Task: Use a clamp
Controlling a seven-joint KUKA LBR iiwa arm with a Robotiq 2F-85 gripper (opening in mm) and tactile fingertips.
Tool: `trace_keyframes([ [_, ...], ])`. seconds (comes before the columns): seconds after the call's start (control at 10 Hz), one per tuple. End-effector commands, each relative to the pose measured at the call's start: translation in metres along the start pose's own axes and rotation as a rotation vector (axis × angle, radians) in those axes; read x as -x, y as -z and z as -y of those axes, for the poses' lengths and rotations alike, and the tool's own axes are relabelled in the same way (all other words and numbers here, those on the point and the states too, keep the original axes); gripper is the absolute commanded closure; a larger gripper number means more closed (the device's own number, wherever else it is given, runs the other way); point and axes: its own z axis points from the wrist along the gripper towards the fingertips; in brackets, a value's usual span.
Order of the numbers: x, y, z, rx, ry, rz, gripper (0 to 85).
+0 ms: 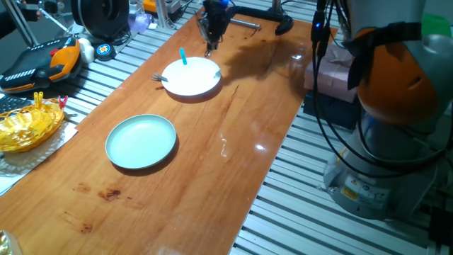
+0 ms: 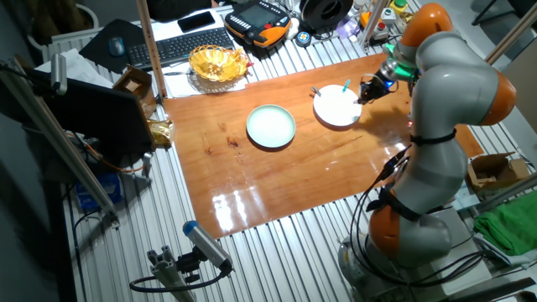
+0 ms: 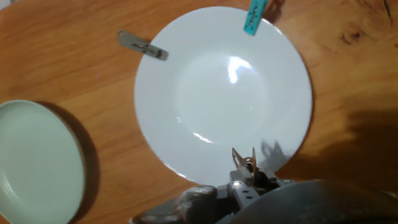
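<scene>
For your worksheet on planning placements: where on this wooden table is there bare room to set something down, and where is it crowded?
Free: the near end of the table, beyond the green plate, and the strip along the edge facing the robot's base. Crowded: around the white plate, with the clamp and a teal clip on its rim and the pincer hovering beside it.

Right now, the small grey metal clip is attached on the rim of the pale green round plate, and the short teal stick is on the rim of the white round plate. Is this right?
Not quite. The small grey metal clip sits on the rim of the white round plate, not the pale green round plate, whose rim is bare. The hand view shows this. The short teal stick is on the white plate's rim, as you said.
</scene>
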Motion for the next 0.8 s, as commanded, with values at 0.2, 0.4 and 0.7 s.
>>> trace_keyframes([
  [0.2,-0.014,0.001,-0.034,-0.032,-0.066,0.016,80.3],
  [0.4,-0.020,0.004,-0.044,-0.052,-0.103,0.029,81.3],
  [0.7,-0.021,0.004,-0.045,-0.058,-0.104,0.030,84.3],
])
